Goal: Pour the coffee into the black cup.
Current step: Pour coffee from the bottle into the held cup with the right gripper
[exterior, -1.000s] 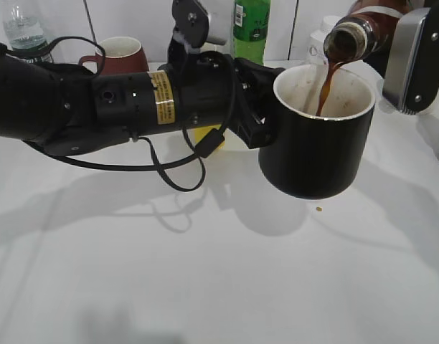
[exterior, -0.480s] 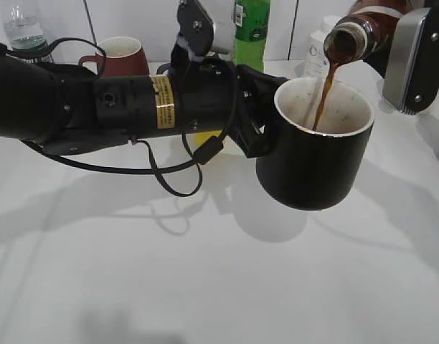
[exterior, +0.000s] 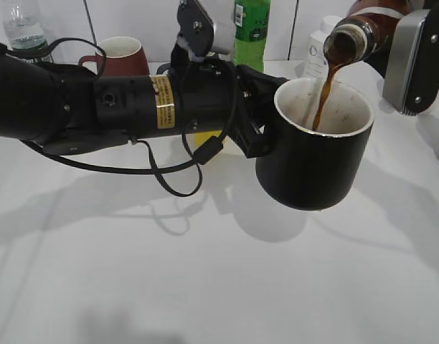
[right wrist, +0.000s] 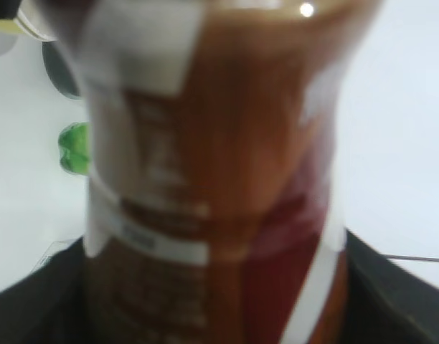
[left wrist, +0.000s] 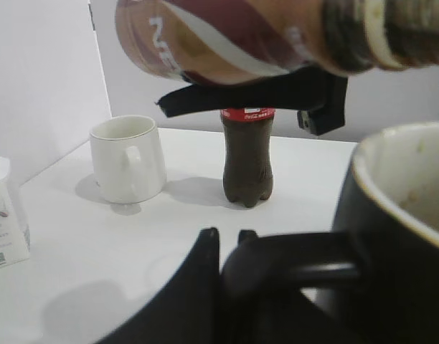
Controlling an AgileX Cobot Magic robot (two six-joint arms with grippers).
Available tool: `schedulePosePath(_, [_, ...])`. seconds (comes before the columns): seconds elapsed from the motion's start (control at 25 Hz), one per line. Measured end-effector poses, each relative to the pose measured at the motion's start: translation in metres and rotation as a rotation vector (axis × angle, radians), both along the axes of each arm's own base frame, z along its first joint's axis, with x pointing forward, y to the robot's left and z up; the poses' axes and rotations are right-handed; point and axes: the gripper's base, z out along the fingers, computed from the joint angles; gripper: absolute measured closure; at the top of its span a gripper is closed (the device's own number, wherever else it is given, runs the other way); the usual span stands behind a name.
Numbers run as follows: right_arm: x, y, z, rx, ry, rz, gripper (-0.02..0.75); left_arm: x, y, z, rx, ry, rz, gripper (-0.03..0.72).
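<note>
Exterior view: we're mid-pour, right gripper (exterior: 413,61) clamping the tipped bottle (exterior: 359,32), coffee (exterior: 323,97) streaming into the cup (exterior: 316,154) that the left gripper (exterior: 259,118) pinches by the handle; next, tip upright before overflow.

This looks like a robot test bench, perhaps in a lab rather than a home: a bare white counter (exterior: 205,287) against a plain white panelled wall (exterior: 133,21), with mugs and drink bottles lined up behind the left claw (exterior: 266,122).
</note>
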Motion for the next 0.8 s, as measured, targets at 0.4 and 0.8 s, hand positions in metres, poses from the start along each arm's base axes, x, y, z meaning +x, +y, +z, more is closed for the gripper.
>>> schedulePosePath(0.4, [0.0, 0.0, 0.0, -0.001, -0.001, 0.0, 0.211, 0.0001, 0.0001, -0.0002, 0.002, 0.0, 0.002, 0.648])
schedulePosePath(0.8, [0.0, 0.0, 0.0, -0.002, -0.001, 0.0, 0.211, 0.0001, 0.0001, -0.0002, 0.002, 0.0, 0.002, 0.648])
